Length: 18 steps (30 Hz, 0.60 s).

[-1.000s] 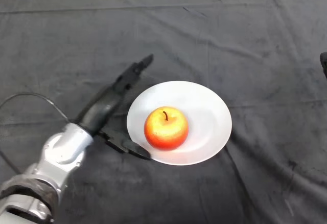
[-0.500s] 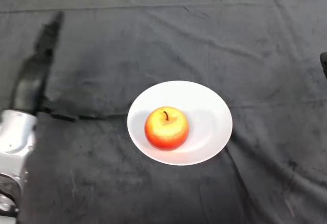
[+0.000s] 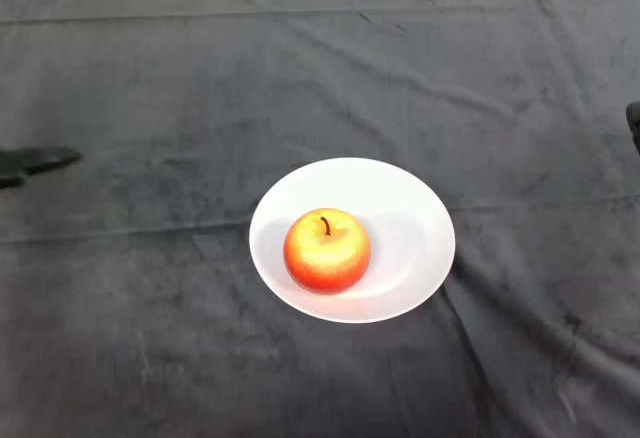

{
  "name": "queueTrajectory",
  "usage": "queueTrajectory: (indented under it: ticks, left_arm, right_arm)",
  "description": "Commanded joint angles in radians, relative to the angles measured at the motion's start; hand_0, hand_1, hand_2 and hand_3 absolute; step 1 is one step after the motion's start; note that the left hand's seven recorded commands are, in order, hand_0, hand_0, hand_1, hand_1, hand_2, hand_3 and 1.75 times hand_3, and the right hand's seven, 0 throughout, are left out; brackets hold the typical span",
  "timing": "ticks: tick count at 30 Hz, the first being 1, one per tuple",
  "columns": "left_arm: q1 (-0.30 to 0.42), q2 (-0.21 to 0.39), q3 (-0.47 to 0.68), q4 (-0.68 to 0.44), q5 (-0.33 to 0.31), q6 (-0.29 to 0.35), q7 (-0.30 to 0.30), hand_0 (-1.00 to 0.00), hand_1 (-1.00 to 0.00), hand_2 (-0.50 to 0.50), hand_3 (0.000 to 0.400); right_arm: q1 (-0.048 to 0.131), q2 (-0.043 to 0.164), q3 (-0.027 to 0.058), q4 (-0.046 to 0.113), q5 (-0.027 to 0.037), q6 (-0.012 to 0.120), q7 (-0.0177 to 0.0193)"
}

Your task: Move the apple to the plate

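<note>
Barely any of the robot shows here, just a sliver of the left hand (image 3: 35, 163) at the left edge and one of the right hand at the right edge. The left one is plain black with a matte look, a slim tapered shape ending in a rounded tip. No markings or screws that I can make out, and none of the silver-grey arm shows.

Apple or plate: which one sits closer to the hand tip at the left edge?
The round white plate: its left rim reaches nearer the black left hand than the red-yellow apple resting on it.
</note>
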Motion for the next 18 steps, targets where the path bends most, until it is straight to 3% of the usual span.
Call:
queueTrajectory:
  ticks: [1,18]
  left_arm:
    - [0.048,0.061,0.031,0.044,-0.018,0.016,0.019,0.0,0.0,0.0,0.0]
    - [0.075,0.099,0.082,0.041,0.0,0.057,0.131,0.0,0.0,0.0,0.0]
  right_arm:
    - [-0.021,-0.027,-0.0127,0.001,0.0107,-0.01,0.0013]
    - [-0.022,-0.028,-0.013,0.002,0.0106,-0.01,0.0017]
